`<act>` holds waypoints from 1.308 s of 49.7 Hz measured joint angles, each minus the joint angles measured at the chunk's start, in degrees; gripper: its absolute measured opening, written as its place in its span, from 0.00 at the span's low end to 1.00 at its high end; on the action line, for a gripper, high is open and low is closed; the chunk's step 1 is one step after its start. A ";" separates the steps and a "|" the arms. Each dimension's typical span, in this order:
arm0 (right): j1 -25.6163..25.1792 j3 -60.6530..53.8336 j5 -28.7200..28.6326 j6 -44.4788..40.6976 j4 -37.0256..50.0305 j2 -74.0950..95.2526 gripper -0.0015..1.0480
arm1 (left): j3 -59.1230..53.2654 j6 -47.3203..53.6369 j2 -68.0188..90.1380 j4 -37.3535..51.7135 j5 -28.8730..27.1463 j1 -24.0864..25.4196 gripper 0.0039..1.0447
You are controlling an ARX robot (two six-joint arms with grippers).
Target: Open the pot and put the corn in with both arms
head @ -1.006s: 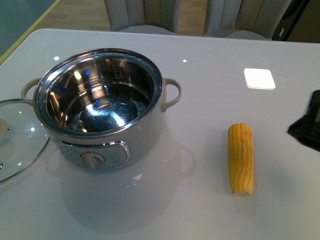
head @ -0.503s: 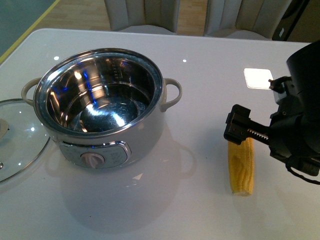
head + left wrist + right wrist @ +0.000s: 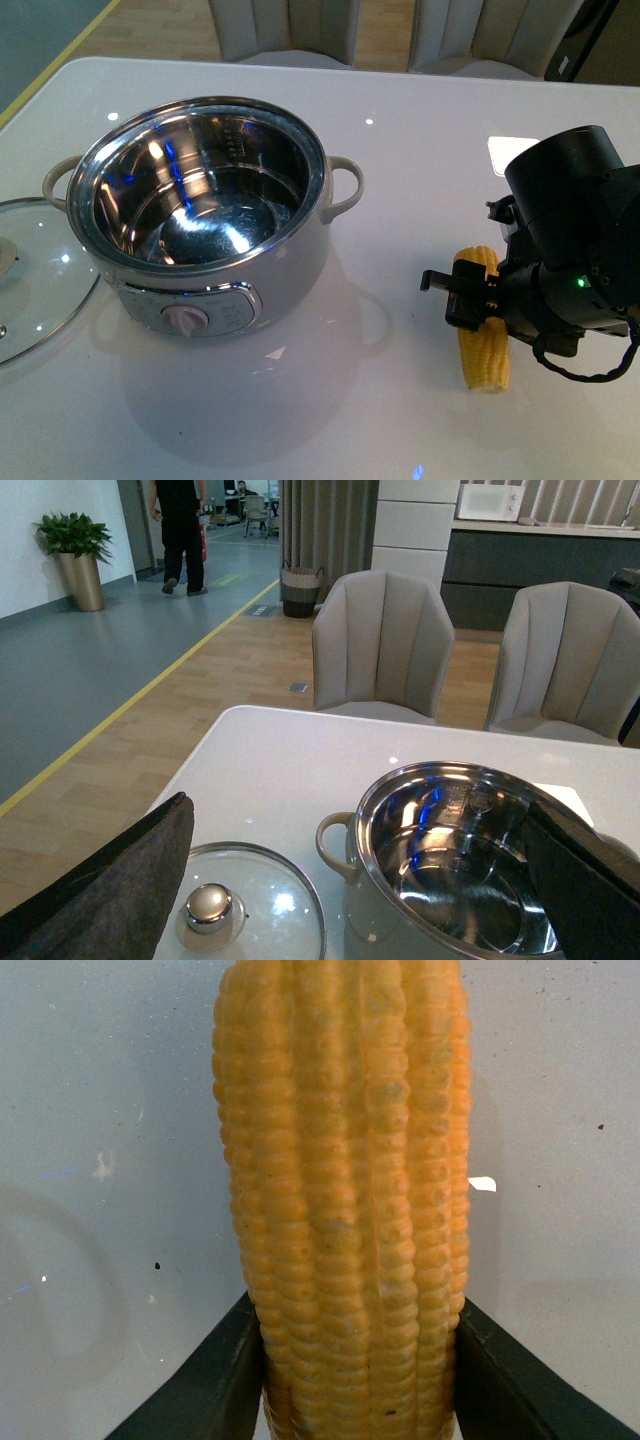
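The cream-white pot [image 3: 290, 270] stands uncovered at the left of the table, and its steel bowl holds nothing. The yellow corn [image 3: 484, 350] lies on the table to the pot's right. My black right gripper [image 3: 468, 297] is down over the cob's far half and closing on it. In the right wrist view the corn [image 3: 345, 1160] fills the gap, with both dark fingers [image 3: 205, 1390] at its sides. My left gripper [image 3: 350, 880] is open, above and in front of the pot [image 3: 365, 920] and apart from it. It is out of the front view.
The glass lid [image 3: 35, 290] with its steel knob [image 3: 208, 905] lies flat to the left of the pot. A white square pad [image 3: 500, 148] shows behind the right arm. Two beige chairs [image 3: 285, 30] stand at the table's far edge.
The right arm came in from the right, dropped over the corn and its jaws began to close on the cob. Pot and lid have not moved.
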 joint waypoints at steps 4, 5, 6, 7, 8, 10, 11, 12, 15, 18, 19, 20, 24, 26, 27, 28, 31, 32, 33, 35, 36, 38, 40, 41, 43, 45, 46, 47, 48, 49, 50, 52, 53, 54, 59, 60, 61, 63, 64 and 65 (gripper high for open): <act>0.20 -0.74 0.24 0.09 1.01 -0.42 0.34 | 0.00 0.00 0.00 0.00 0.00 0.00 0.94; 0.20 -1.14 0.28 0.33 1.51 -0.72 0.32 | 0.00 0.00 0.00 0.00 0.00 0.00 0.94; 0.20 -1.46 0.37 0.46 1.99 -1.05 0.30 | 0.00 0.00 0.00 0.00 0.00 0.00 0.94; 0.20 -2.01 0.70 0.76 2.78 -1.57 0.28 | 0.00 0.00 0.00 0.00 0.00 0.00 0.94; 0.20 -2.45 0.90 1.07 3.41 -2.08 0.27 | 0.00 0.00 0.00 0.00 0.00 0.00 0.94; 0.20 -3.52 0.92 1.53 5.07 -3.69 0.25 | 0.00 -0.02 0.00 0.00 0.00 0.00 0.94; 0.20 -4.20 0.94 1.81 6.21 -4.48 0.24 | 0.00 0.00 0.00 0.00 0.00 0.00 0.94; 0.20 -4.72 1.03 1.99 7.19 -5.31 0.23 | 0.00 0.00 0.00 0.00 0.00 0.00 0.94; 0.15 -5.79 0.98 2.82 9.20 -7.39 0.21 | 0.00 0.00 0.00 0.00 0.00 0.00 0.94; -0.07 -6.73 -0.33 4.24 10.62 -9.62 0.21 | 0.00 0.00 0.00 0.00 0.00 0.00 0.94; -0.09 -6.95 -0.52 4.42 10.88 -10.10 0.21 | 0.00 0.00 0.00 0.00 0.00 0.00 0.94; -0.13 -7.54 -0.85 4.96 11.56 -11.41 0.20 | 0.00 0.00 0.00 0.00 0.00 0.00 0.94; -0.02 -8.57 -1.27 5.99 11.93 -14.12 0.19 | 0.00 0.00 0.00 0.00 0.00 0.00 0.94; 0.28 -9.05 -1.29 6.25 12.04 -15.91 0.19 | 0.00 0.00 0.00 0.00 0.00 0.00 0.94; 0.52 -9.18 -1.31 6.36 12.02 -16.81 0.19 | 0.00 0.00 0.00 0.00 0.00 0.00 0.94; 0.68 -9.20 -1.31 6.43 12.02 -17.27 0.19 | 0.00 0.00 0.00 0.00 0.00 0.00 0.94; 1.51 -9.01 -1.29 7.17 11.74 -19.52 0.18 | 0.00 0.00 0.00 0.00 0.00 0.00 0.94; 1.95 -8.81 -1.29 7.54 11.56 -20.39 0.18 | 0.00 -0.02 0.00 0.00 0.00 0.00 0.94; 2.36 -8.52 -1.29 7.76 11.43 -21.18 0.18 | 0.00 0.00 0.00 0.00 0.00 0.00 0.94; 3.37 -7.63 -1.33 8.61 11.10 -22.53 0.18 | 0.00 0.00 0.00 0.00 0.00 0.00 0.94; 3.91 -7.08 -1.31 8.87 10.93 -23.04 0.18 | 0.00 0.00 0.00 0.00 0.00 0.00 0.94; 5.38 -5.46 -1.38 9.92 10.19 -23.87 0.17 | 0.00 0.00 0.00 0.00 0.00 0.00 0.94; 6.99 -3.80 -1.68 10.75 9.60 -24.11 0.17 | 0.00 0.00 0.00 0.00 0.00 0.00 0.94; 7.65 -3.06 -1.86 11.21 9.31 -24.11 0.17 | 0.00 0.00 0.00 0.00 0.00 0.00 0.94; 9.27 -1.38 -2.25 12.39 8.68 -24.04 0.17 | 0.00 0.00 0.00 0.00 0.00 0.00 0.94; 10.56 -0.02 -2.58 13.40 8.22 -23.82 0.16 | 0.00 0.00 0.00 0.00 0.00 0.00 0.94; 11.15 0.79 -2.69 14.03 8.02 -23.63 0.16 | 0.00 0.00 0.00 0.00 0.00 0.00 0.94; 11.43 1.16 -2.80 14.32 7.89 -23.54 0.16 | 0.00 0.00 0.00 0.00 0.00 0.00 0.94; 12.24 2.45 -2.99 15.12 7.54 -23.12 0.16 | 0.00 0.00 0.00 0.00 0.00 0.00 0.94; 12.76 3.32 -3.19 15.43 7.34 -22.84 0.16 | 0.00 0.00 0.00 0.00 0.00 0.00 0.94; 13.53 4.63 -3.52 16.24 7.06 -22.27 0.15 | 0.00 0.00 0.00 0.00 0.00 0.00 0.94; 14.43 6.36 -3.89 17.16 6.78 -21.40 0.15 | 0.00 0.00 0.00 0.00 0.00 0.00 0.94; 15.04 7.63 -4.22 17.99 6.56 -20.61 0.15 | 0.00 0.00 0.00 0.00 0.00 0.00 0.94; 15.39 8.44 -4.42 18.51 6.38 -20.00 0.15 | 0.00 0.00 0.00 0.00 0.00 0.00 0.94; 17.16 12.57 -5.62 21.44 5.27 -16.50 0.14 | 0.00 0.00 0.00 0.00 0.00 0.00 0.94; 17.55 13.42 -5.79 21.97 4.98 -15.63 0.14 | 0.00 0.00 0.00 0.00 0.00 0.00 0.94; 17.79 13.99 -5.90 22.40 4.79 -15.06 0.14 | 0.00 0.00 0.00 0.00 0.00 0.00 0.94; 18.29 15.19 -6.10 22.86 4.15 -13.86 0.14 | 0.00 0.00 0.00 0.00 0.00 0.00 0.94; 18.53 15.58 -6.32 22.99 3.93 -13.38 0.14 | 0.00 0.00 0.00 0.00 0.00 0.00 0.94; 18.73 15.98 -6.45 23.19 3.67 -12.92 0.14 | 0.00 0.00 0.00 0.00 0.00 0.00 0.94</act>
